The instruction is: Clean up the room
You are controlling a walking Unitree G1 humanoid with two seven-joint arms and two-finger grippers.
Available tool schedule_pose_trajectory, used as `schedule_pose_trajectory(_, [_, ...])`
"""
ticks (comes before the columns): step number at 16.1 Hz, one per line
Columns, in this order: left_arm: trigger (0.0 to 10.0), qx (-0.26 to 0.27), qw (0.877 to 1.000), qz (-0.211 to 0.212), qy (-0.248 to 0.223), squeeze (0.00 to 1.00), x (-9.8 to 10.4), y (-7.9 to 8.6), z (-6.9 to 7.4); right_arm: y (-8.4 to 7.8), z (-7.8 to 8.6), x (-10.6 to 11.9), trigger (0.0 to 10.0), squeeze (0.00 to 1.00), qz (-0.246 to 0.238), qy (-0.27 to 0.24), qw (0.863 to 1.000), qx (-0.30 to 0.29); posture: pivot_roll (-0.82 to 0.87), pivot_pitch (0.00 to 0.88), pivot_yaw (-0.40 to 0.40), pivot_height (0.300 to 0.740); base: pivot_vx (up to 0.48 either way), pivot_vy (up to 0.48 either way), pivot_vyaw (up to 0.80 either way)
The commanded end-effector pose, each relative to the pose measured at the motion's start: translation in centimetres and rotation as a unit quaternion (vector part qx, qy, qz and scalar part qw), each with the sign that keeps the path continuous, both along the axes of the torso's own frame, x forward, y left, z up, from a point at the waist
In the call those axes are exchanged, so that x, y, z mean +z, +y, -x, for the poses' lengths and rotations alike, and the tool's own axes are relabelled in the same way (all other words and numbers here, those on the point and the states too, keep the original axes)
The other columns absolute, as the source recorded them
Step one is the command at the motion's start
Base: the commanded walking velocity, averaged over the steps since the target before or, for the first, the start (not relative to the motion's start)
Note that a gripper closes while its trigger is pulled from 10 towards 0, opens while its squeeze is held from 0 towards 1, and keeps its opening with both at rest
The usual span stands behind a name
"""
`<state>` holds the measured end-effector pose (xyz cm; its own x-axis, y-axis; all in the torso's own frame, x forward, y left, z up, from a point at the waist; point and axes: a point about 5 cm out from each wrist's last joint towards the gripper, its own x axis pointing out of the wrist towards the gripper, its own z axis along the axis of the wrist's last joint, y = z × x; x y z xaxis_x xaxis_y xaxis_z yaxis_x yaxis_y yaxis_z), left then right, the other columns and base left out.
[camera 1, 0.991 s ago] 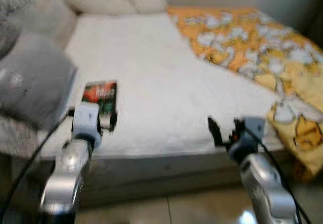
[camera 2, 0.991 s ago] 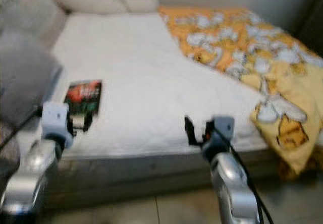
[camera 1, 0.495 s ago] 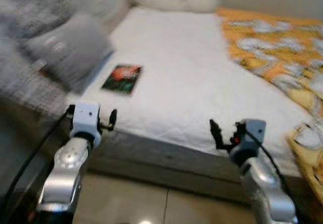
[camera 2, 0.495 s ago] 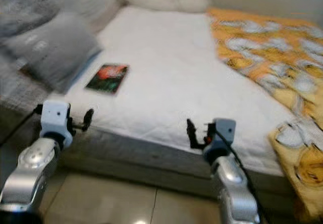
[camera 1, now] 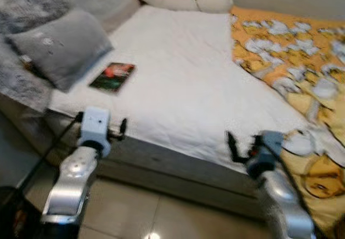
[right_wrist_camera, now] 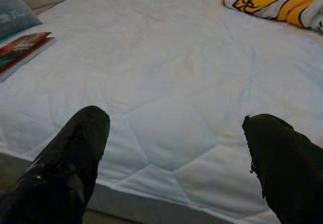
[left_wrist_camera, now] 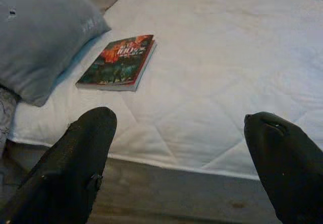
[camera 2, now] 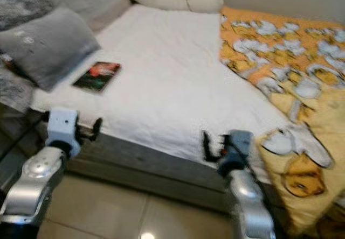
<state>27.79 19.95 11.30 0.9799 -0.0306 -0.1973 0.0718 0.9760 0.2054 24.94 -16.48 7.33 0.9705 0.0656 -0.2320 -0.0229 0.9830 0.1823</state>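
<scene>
Bed: white quilted mattress (camera 1: 183,83), its near edge just beyond both arms.
Book: lies flat on the left part of the mattress (camera 1: 112,77), just beside a grey pillow (camera 1: 59,45).
Blanket: orange and yellow, patterned (camera 1: 291,61), heaped on the right side.
Left gripper: (left_wrist_camera: 181,148) fingers spread wide, holding nothing, near the mattress edge, the book ahead of it.
Right gripper: (right_wrist_camera: 176,153) fingers spread wide, empty, over the near edge.
Floor: pale tiles (camera 1: 161,217).

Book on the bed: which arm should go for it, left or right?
Left, probably. The book lies on the white mattress beside the grey pillow, on the robot's left. The left claw is open at the bed's edge just below it; the right claw, also open, is farther across.
</scene>
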Motion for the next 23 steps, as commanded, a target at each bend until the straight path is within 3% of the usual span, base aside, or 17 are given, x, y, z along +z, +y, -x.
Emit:
schedule_pose_trajectory(1, [10.0,-0.005,1.0,0.001,-0.002,1.0,0.2,-0.4,-0.2,-0.7,-0.2,0.2,10.0,0.0,0.006,-0.001,1.0,-0.013,-0.03,0.0,0.021,0.74,0.0,-0.431,0.0])
schedule_pose_trajectory(5, [10.0,-0.008,1.0,0.001,-0.005,1.0,0.3,-0.7,-0.6,-0.3,-0.5,0.3,10.0,0.0,-0.002,-0.002,1.0,-0.009,-0.02,0.0,0.02,0.74,0.0,-0.42,0.0])
schedule_pose_trajectory(7, [10.0,0.007,1.0,0.008,-0.005,1.0,0.2,-0.2,-0.5,0.0,-0.6,0.4,10.0,0.0,-0.001,-0.002,1.0,-0.01,-0.03,0.0,0.019,0.74,0.0,0.0,0.0])
schedule_pose_trajectory(15, [10.0,-0.01,1.0,0.021,-0.014,1.0,0.2,-0.8,-0.6,0.5,-1.1,0.3,10.0,0.0,0.013,0.009,1.0,0.011,-0.04,0.0,-0.001,0.74,0.0,0.0,0.0])
schedule_pose_trajectory(23, [10.0,-0.033,0.999,0.019,-0.012,1.0,0.1,-1.1,0.1,1.2,-1.5,-0.2,10.0,0.0,0.006,0.024,0.999,0.044,0.01,0.0,-0.044,0.74,0.271,0.0,0.0])
